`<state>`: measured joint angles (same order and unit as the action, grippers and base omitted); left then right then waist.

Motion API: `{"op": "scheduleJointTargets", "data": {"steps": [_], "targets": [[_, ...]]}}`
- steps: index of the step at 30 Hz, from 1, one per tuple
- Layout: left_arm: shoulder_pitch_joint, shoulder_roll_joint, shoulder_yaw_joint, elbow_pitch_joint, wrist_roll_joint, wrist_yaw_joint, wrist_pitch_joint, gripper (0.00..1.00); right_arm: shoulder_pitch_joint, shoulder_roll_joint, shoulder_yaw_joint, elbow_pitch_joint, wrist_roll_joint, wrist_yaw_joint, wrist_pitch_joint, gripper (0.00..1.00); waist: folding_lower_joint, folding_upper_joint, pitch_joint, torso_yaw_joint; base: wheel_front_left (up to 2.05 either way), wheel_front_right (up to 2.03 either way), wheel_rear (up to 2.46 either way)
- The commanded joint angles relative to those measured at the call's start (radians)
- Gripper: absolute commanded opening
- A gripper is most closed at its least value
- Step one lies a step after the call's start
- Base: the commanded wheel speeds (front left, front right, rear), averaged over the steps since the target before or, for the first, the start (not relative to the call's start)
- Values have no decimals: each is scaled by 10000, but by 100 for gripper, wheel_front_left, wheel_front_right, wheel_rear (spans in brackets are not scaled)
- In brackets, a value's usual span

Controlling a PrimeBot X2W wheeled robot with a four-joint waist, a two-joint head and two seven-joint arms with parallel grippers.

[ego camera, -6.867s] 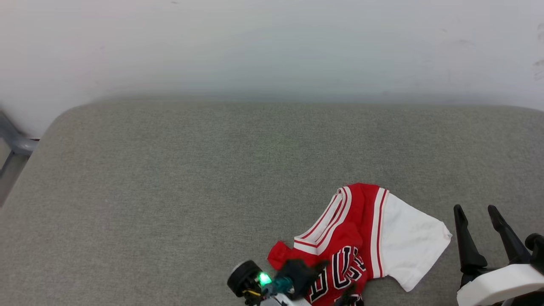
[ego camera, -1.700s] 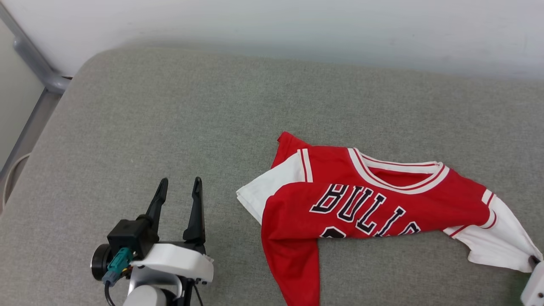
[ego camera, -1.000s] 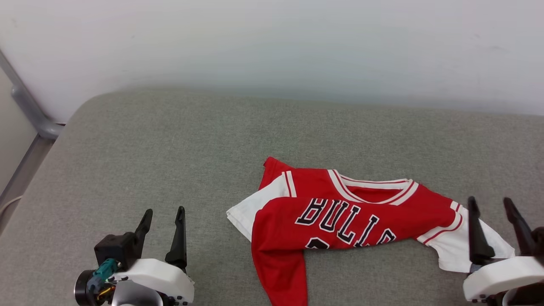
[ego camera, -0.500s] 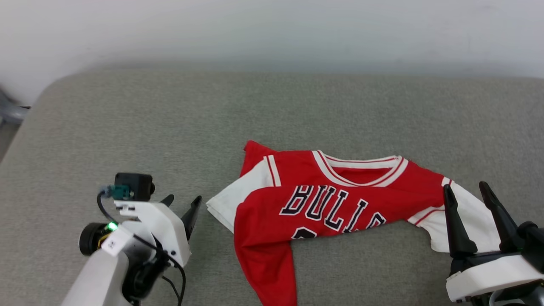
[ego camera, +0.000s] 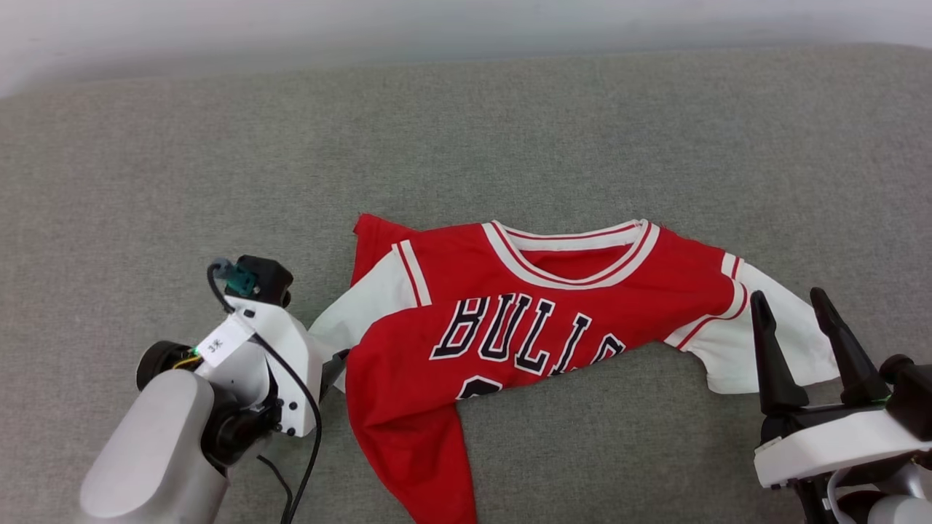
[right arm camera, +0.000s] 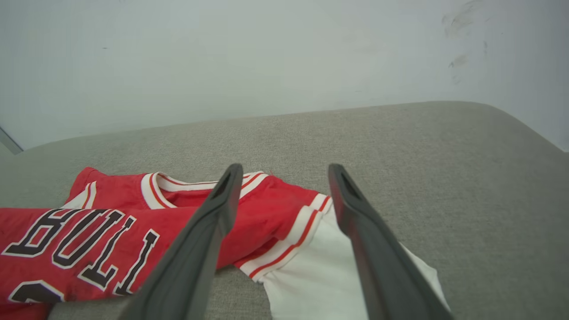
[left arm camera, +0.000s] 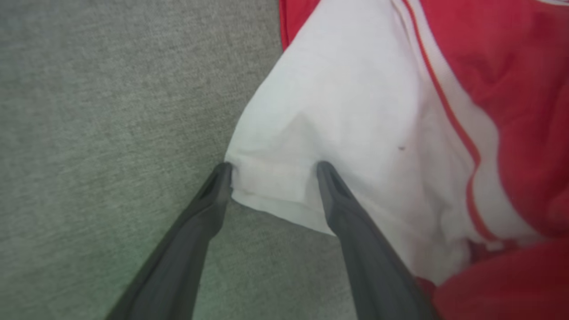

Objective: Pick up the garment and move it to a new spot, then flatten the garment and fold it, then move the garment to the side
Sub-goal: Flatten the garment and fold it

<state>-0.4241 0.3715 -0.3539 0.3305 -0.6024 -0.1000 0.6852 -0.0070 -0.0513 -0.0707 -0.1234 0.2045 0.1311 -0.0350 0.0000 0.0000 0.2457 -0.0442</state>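
Garment (ego camera: 539,306) lies rumpled, red with "BULLS" lettering, white sleeves.

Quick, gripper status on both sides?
Left gripper: open, jaws straddling the white sleeve edge of the garment, not closed.
Right gripper: open, holding nothing.

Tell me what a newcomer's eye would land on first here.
The red BULLS jersey stands out, lying rumpled on the grey cushion with its lower part bunched and skewed. The left gripper, jaws open, has its fingertips at the hem of one white sleeve. The right gripper, also open, is poised over the other sleeve.
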Motion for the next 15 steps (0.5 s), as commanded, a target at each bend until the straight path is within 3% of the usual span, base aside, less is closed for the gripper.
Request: {"op": "scheduleJointTargets", "data": {"steps": [1,3,4,5,6,12,15], "targets": [[63,35,-198,287,53,-23,338,100,-171,16,10,57,116,-7,-67,100,0,0,130,-128,0,0,0],[162,72,-426,553,73,-17,831,98,-219,16,13,154,147,-7,-106,100,0,0,168,-186,0,0,0],[234,63,-510,644,15,-21,1050,49,-233,15,-2,194,232,-7,-133,100,0,0,197,-221,0,0,0],[279,79,-583,686,8,-31,1178,28,-248,16,-9,246,235,-7,-156,100,0,0,212,-249,0,0,0],[289,77,-603,689,8,-19,1212,0,-261,16,-35,286,249,-7,-175,100,0,0,223,-270,0,0,0],[193,183,-285,93,326,184,-68,0,-324,15,-367,661,459,-7,-270,100,0,0,64,-229,0,0,0],[388,188,102,-503,558,523,-1453,0,-337,14,-982,1290,822,-7,131,100,0,0,-356,-45,0,0,0]]}}
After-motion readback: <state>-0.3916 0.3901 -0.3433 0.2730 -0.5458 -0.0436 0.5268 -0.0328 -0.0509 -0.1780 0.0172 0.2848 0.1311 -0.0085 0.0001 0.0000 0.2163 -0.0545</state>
